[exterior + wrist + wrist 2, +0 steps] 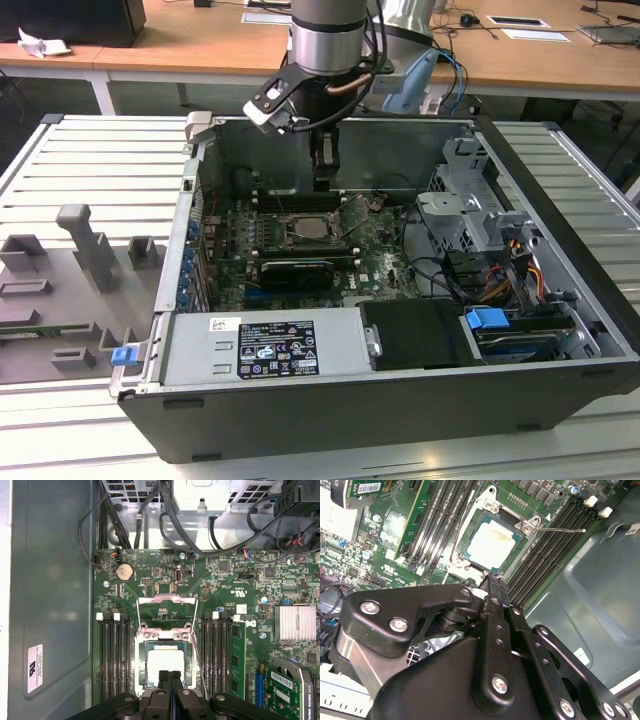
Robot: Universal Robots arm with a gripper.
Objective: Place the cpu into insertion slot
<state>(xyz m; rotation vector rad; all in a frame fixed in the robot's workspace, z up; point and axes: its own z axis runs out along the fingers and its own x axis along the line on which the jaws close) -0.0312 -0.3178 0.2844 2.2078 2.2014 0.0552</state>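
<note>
Grey slatted metal bench point(90, 150) carries an open black computer case point(350, 420), its green motherboard point(150, 570) exposed. The small square cpu point(165, 661) with a pale silver-beige face lies flat inside the insertion slot point(141, 666), a dark square socket with a thin shiny metal frame. The socket's hinged metal plate point(167, 600) stands open and its wire lever point(560, 529) is swung aside. The arm's black tool point(169, 676) hangs close over one edge of the chip, fingertips pressed together and holding nothing.
</note>
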